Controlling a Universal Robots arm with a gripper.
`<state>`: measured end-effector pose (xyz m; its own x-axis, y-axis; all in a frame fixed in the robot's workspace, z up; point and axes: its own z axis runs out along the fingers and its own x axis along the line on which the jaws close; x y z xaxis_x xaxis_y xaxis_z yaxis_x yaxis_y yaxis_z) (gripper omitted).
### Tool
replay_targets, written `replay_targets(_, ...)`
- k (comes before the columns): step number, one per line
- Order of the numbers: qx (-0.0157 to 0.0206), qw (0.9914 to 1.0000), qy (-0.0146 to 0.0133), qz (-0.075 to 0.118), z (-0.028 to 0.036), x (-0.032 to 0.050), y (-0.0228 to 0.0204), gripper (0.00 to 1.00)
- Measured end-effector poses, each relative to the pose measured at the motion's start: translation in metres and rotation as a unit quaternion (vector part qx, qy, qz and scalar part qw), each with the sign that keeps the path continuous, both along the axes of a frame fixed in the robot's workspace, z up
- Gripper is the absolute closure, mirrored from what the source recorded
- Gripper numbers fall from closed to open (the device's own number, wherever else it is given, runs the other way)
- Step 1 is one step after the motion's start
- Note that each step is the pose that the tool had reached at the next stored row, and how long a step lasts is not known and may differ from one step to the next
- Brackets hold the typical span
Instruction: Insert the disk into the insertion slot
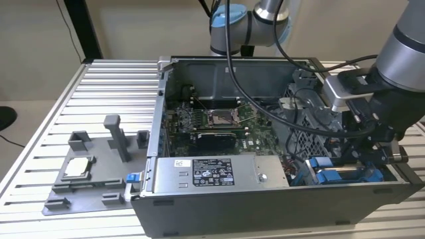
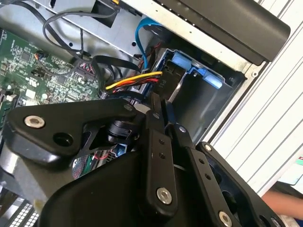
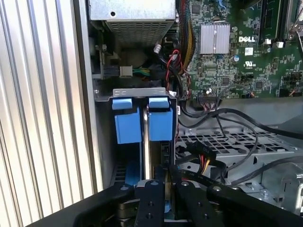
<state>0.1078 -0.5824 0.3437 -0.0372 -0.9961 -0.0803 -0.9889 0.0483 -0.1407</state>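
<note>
Gripper [image 3: 161, 185] down inside the computer case [image 1: 279, 209], jaws clamped on the edge of the disk [image 3: 150, 156], which stands on edge in the insertion slot [image 3: 106, 142] beside the power supply box [image 1: 212, 172]. Beyond the slot, the blue carrier tabs [image 3: 142, 120], then cables [image 3: 222, 118] and the green motherboard [image 3: 246, 52].

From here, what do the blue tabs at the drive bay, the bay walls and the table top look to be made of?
Blue tabs: seemingly moulded plastic, matte, uniform bright colour with soft rounded edges.
Insertion slot walls: apparently sheet metal, dull grey, thin folded edges; the cage beside it is perforated.
Table: likely aluminium, pale silver satin finish, with long parallel ribs like extruded profile.
The gripper fingers look like black metal or hard plastic; I can't tell which.
</note>
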Motion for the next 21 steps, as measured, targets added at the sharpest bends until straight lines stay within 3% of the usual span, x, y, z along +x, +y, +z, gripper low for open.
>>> replay_targets(6, -0.0005, 1.0, -0.0011, 0.0, -0.0013, -0.002, 0.0001, 1.0)
replay_targets(11, -0.0006, 0.99999, -0.0045, 0.0, -0.0016, -0.0027, 0.0006, 1.0)
replay_targets(15, -0.0007, 0.99996, -0.009, 0.001, -0.0019, -0.0032, 0.0008, 1.0)
replay_targets(21, -0.0027, 0.99993, -0.0113, 0.001, -0.0027, -0.0043, 0.001, 1.0)
